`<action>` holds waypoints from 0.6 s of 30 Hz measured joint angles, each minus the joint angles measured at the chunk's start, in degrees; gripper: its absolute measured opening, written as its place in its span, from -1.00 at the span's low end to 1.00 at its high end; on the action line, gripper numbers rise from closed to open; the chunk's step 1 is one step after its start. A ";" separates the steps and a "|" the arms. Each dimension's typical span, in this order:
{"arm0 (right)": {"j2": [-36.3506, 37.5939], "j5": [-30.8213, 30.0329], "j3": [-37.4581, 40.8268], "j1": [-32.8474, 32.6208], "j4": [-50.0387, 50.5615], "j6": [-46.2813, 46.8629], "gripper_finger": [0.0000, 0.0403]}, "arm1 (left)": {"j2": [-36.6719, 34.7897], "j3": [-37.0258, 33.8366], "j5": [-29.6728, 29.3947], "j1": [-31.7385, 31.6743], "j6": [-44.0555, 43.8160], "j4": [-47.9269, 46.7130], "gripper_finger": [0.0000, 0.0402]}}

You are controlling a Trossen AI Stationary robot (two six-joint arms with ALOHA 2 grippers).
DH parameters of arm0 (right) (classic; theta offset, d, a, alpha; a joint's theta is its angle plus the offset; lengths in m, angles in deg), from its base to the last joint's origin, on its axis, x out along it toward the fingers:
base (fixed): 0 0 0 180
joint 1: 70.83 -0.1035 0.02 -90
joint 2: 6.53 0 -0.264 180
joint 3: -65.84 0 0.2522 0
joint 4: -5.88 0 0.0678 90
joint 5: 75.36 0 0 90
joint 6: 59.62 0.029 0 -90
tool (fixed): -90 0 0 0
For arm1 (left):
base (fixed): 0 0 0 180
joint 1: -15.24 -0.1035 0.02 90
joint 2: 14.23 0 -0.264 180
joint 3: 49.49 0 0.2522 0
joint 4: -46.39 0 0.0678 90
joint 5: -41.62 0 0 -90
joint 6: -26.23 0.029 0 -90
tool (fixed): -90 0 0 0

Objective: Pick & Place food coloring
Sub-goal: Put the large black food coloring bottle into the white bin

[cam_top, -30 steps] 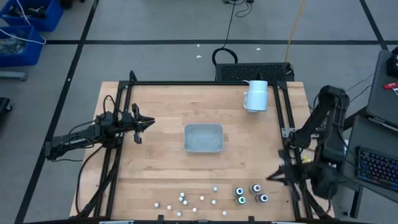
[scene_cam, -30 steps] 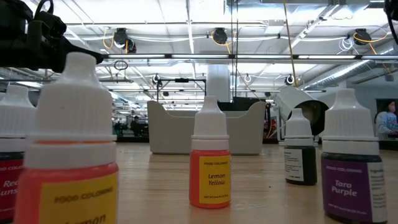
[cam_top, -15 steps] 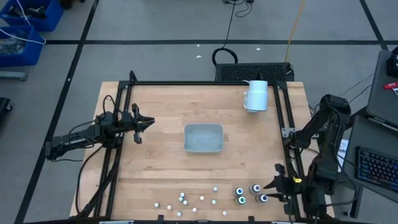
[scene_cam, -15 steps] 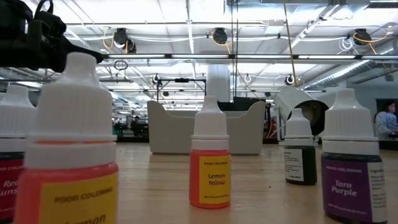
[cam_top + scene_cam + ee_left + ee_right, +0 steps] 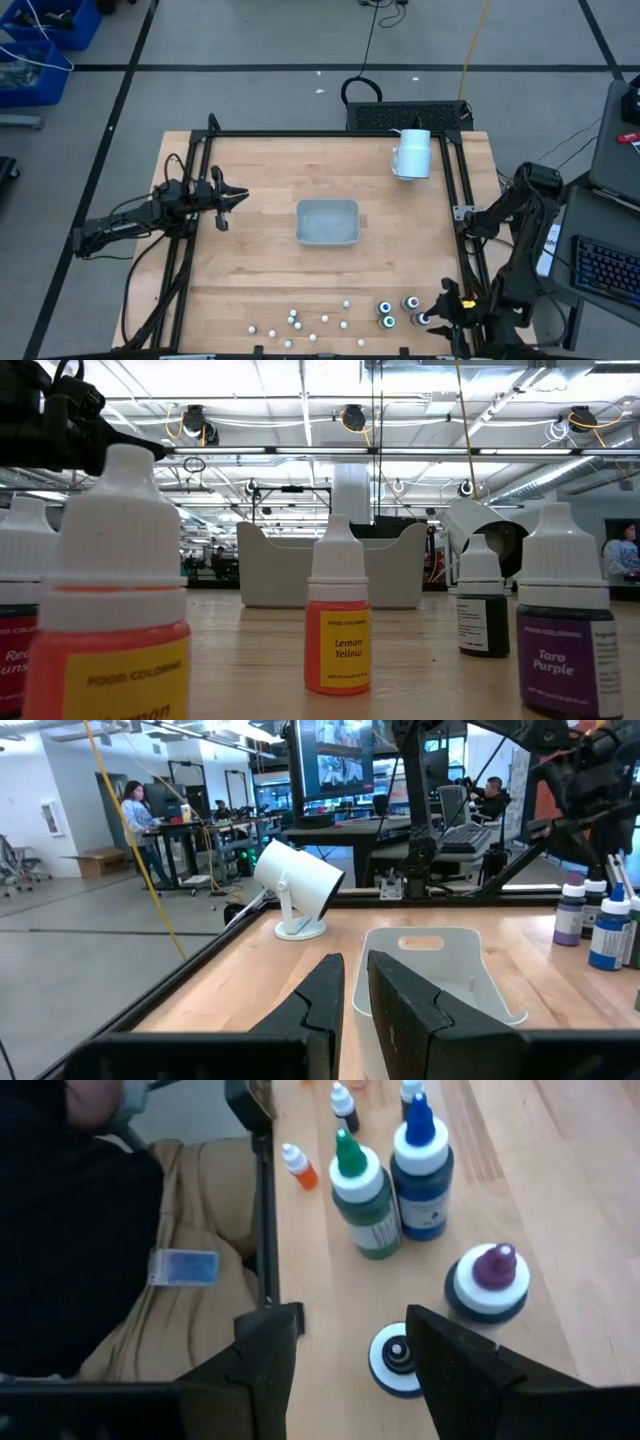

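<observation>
We look down on the wooden surface (image 5: 250,270), bounded by a black frame. A white mug-like cylinder (image 5: 411,154) lies at the far right, and a pale grey tray (image 5: 327,222) sits near the centre, holding nothing that we can see.

The left arm waits over the left edge. Its hand (image 5: 228,198) points toward the tray; in its wrist view the fingers (image 5: 325,995) stand close together with a narrow gap, gripping nothing.

The right arm bends down at the near right corner. Its hand (image 5: 440,316) hovers just beside the larger jars, and in its wrist view (image 5: 345,1355) the fingers are spread apart with nothing between them; a jar with a white and black top (image 5: 397,1361) stands on the surface in the gap.

The food coloring (image 5: 340,315) lies along the near edge: four dark jars (image 5: 400,312) at the right, tiny bottles (image 5: 295,322) scattered to their left. At table height we read "Lemon Yellow" (image 5: 337,622) and "Taro Purple" (image 5: 563,615).
</observation>
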State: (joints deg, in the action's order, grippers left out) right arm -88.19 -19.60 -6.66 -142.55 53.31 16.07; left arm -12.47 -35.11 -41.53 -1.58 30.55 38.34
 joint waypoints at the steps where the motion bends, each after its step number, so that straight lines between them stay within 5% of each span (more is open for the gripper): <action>1: -0.44 0.00 0.00 0.00 0.00 0.19 -0.11 | 0.00 0.00 0.00 0.00 -0.10 0.62 -0.71; 18: -3.61 0.95 0.69 0.12 5.19 6.96 -0.11 | 0.00 0.00 0.04 -0.01 1.60 3.39 -0.71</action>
State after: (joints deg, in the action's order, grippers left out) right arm -91.80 -18.65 -5.98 -142.44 58.50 23.03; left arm -12.47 -35.11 -41.49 -1.58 32.15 41.73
